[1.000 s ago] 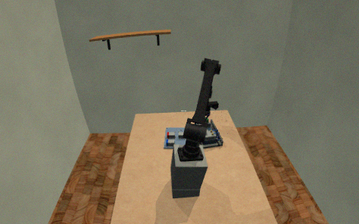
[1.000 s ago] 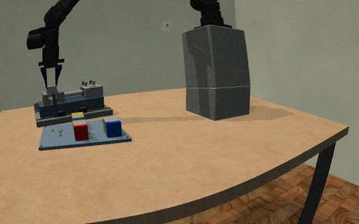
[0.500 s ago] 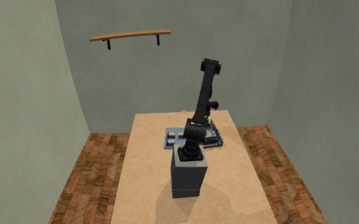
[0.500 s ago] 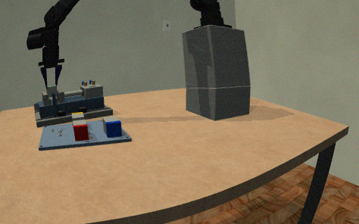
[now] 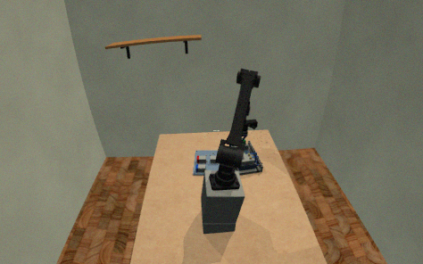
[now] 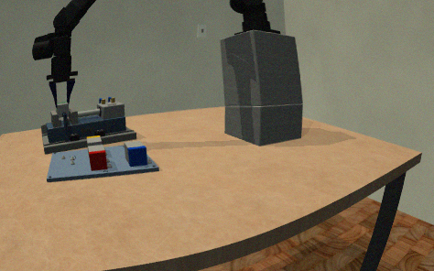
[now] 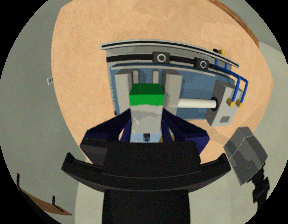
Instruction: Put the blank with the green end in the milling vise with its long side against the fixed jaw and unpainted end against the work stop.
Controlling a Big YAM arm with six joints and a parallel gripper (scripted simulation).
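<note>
My gripper (image 6: 62, 100) (image 7: 148, 123) is shut on the blank with the green end (image 7: 148, 96). It holds the blank just above the milling vise (image 6: 92, 124) (image 7: 195, 84) (image 5: 252, 159), at the end away from the jaw with hoses (image 6: 112, 110) (image 7: 225, 106). In the wrist view the green end faces the camera and the blank hangs between the jaws. In the exterior view the blank's grey body (image 6: 61, 110) shows under the fingers, level with the jaw tops. I cannot tell whether it touches the low bars. The work stop is hidden.
The blue plate (image 6: 63, 170) (image 5: 196, 162) lies in front of the vise with a red-ended blank (image 6: 97, 159), a blue-ended blank (image 6: 136, 155) and a yellow-ended blank (image 6: 94, 138). The arm's grey pedestal (image 6: 262, 87) (image 5: 221, 202) stands on the table.
</note>
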